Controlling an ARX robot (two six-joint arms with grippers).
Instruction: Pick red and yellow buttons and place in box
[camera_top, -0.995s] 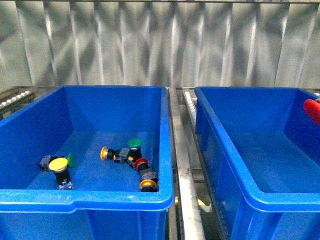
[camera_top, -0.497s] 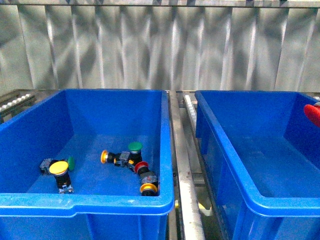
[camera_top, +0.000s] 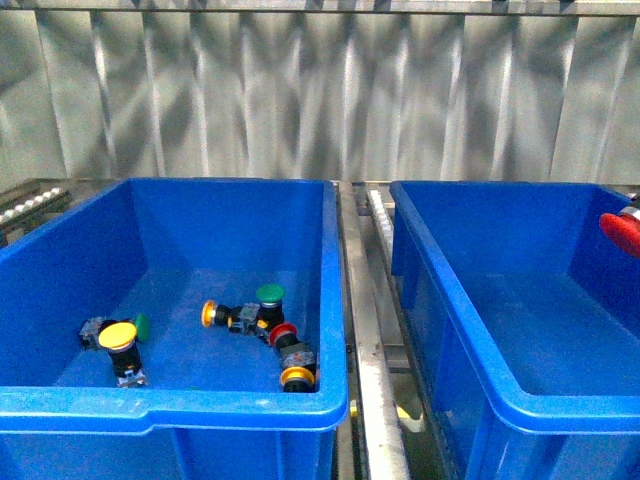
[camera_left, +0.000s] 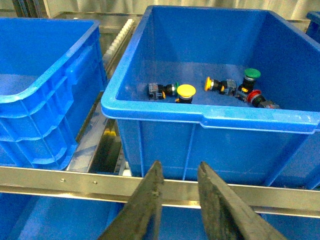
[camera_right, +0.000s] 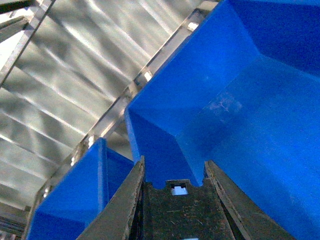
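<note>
1. The right fingers pinch the black body of a red button. Its cap shows at the edge of the front view, over the inside of the empty box.
2. The step in hand looks like the placing of the red button: the box floor lies below and ahead of these fingers, with its walls on every side.
3. The next move likely calls for a short drop toward the floor, then spreading the fingers so the button falls well inside the rim.
4. The left fingers are slightly spread and hold nothing. They hang outside the other bin, short of its near wall.
5. The yellow button lies on that bin's floor, beyond the left fingers and well apart from them. A second red-capped button lies further off to one side.
6. Fetching the yellow one would need a reach over the near rim and down.
</note>
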